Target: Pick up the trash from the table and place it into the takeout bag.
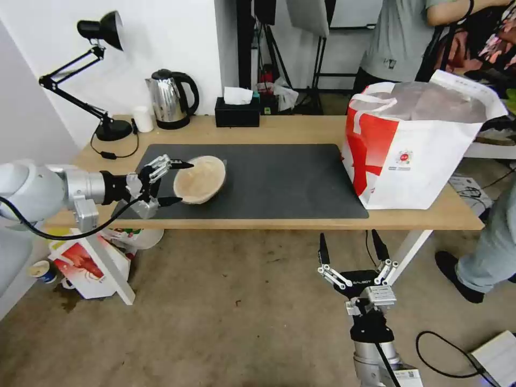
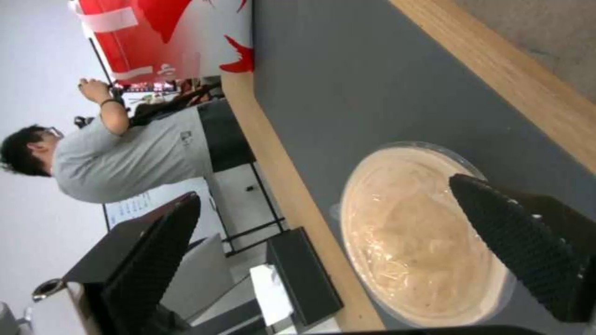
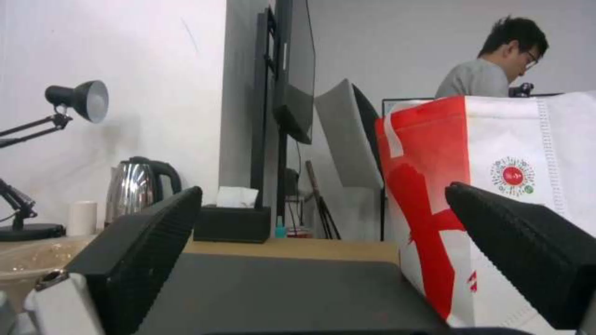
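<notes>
While spread wide around it, left gripper (image 1: 174,183) fingers, one tan bowl (image 1: 200,179), one takeout bag (image 1: 416,145).

The table (image 1: 301,131) is pale, smooth wood under a matt dark grey mat (image 1: 269,180), and at the mat's nine o'clock the tan paper bowl (image 1: 200,179) wears glossy, crinkled clear film. The takeout bag (image 1: 424,161) at three o'clock looks like matt woven cloth with shiny foil lining. At eleven o'clock stands a mirror-polished metal kettle (image 1: 171,99).

Head camera looks down over the table (image 1: 279,131); both wrist cameras sit low, sharing it.
</notes>
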